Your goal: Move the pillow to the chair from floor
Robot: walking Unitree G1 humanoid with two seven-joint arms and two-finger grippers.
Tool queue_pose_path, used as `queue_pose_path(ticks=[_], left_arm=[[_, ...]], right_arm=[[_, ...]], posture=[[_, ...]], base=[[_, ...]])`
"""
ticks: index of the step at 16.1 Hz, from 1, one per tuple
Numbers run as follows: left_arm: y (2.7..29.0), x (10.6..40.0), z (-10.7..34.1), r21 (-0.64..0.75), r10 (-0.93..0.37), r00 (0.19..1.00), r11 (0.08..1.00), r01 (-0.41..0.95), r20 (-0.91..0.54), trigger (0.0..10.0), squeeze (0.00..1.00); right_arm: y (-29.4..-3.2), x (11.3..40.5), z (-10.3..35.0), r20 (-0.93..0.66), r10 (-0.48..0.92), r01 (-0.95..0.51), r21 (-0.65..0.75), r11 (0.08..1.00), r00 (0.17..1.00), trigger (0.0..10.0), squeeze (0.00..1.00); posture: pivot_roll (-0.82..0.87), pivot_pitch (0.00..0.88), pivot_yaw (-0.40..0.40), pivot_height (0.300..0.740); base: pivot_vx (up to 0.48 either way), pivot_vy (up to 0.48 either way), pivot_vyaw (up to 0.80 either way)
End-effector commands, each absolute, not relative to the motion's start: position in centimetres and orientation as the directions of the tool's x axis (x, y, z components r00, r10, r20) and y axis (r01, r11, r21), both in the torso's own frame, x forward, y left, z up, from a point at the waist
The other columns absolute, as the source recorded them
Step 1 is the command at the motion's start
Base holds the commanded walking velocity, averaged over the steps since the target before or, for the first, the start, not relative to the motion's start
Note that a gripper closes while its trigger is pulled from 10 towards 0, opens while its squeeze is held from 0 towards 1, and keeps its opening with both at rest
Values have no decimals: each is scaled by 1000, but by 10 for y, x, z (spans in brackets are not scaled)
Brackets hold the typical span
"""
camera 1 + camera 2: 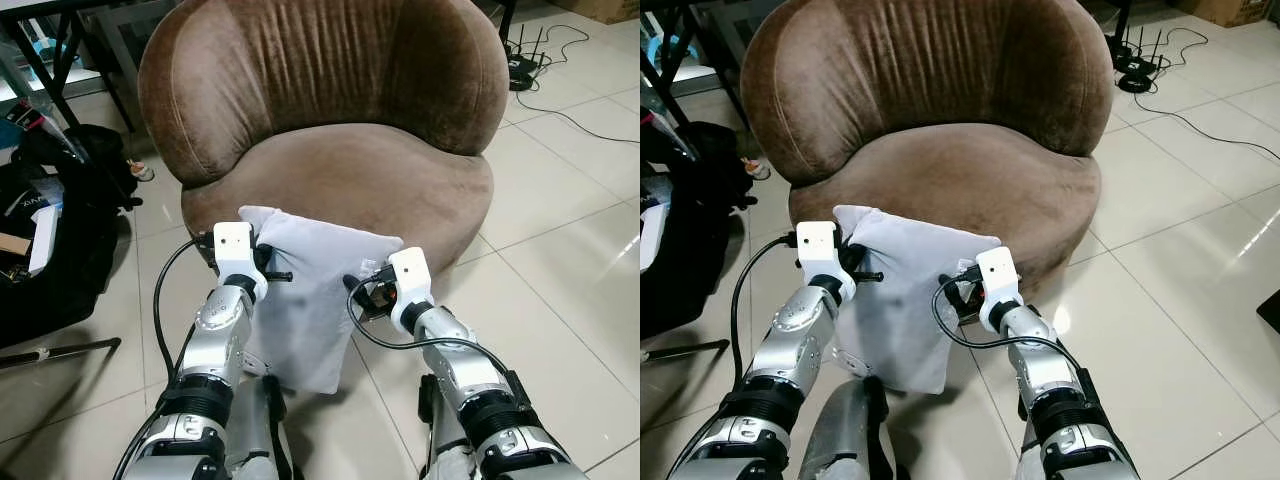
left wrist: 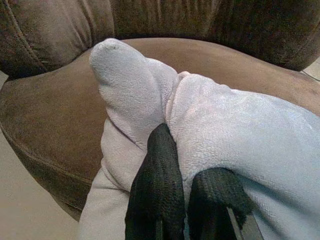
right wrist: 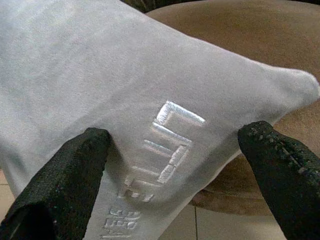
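Observation:
A light grey pillow [image 1: 310, 290] hangs upright off the floor in front of the brown velvet chair [image 1: 330, 160], its top edge level with the seat's front rim. My left gripper [image 2: 187, 160] is shut on a fold of the pillow's upper left corner. At the pillow's right edge my right gripper [image 3: 177, 135] stands open, its two fingers [image 3: 75, 165] spread wide against the embroidered face of the pillow [image 3: 125, 75]. The chair's seat [image 2: 60, 100] lies just behind the pillow.
A black bag [image 1: 50, 240] with loose items lies on the tiled floor at the left. Black table legs [image 1: 45, 65] stand at the back left. A router and cables [image 1: 525, 65] lie at the back right. Open floor [image 1: 570, 300] extends to the right.

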State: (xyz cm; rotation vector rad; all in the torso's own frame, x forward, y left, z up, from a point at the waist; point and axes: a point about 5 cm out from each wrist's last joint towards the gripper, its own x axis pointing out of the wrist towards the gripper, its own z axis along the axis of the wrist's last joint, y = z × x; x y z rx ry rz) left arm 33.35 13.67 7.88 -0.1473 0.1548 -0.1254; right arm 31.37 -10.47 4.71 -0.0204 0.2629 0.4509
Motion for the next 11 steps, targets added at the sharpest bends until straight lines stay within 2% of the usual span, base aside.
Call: queue_pose_path(ticks=[1,2,3,4,7,9,11], left_arm=[[149,337,89,-135,-85,991,988,71,-102,10000,0],[167,333,83,-155,-17,992,988,-3,-128,10000,0],[179,329,78,-168,29,988,984,-55,-152,10000,0],[180,328,78,-165,36,988,984,-61,-150,10000,0],[173,328,79,-130,5,990,991,-23,-142,10000,0],[170,328,80,-118,-5,990,993,-12,-137,10000,0],[164,330,84,-80,-44,992,996,34,-120,10000,0]], right_arm=[[-107,327,62,-199,389,-370,129,920,899,10000,0],[-119,344,84,-127,320,-279,264,923,939,10000,0],[-128,352,93,-104,283,-241,303,922,953,10000,0],[-130,355,94,-112,268,-220,325,920,957,10000,86],[-122,354,92,-122,287,-237,315,919,950,10000,94],[-122,354,91,-123,288,-239,310,920,950,10000,157],[-121,352,89,-129,292,-239,320,917,948,10000,153]], posture=[[-123,0,105,582],[-121,0,102,592],[-117,0,98,602],[-100,0,88,617],[-95,0,87,654],[-99,0,90,673],[-104,0,93,706]], base=[[0,0,0],[0,0,0],[0,0,0],[0,0,0],[0,0,0],[0,0,0],[0,0,0]])
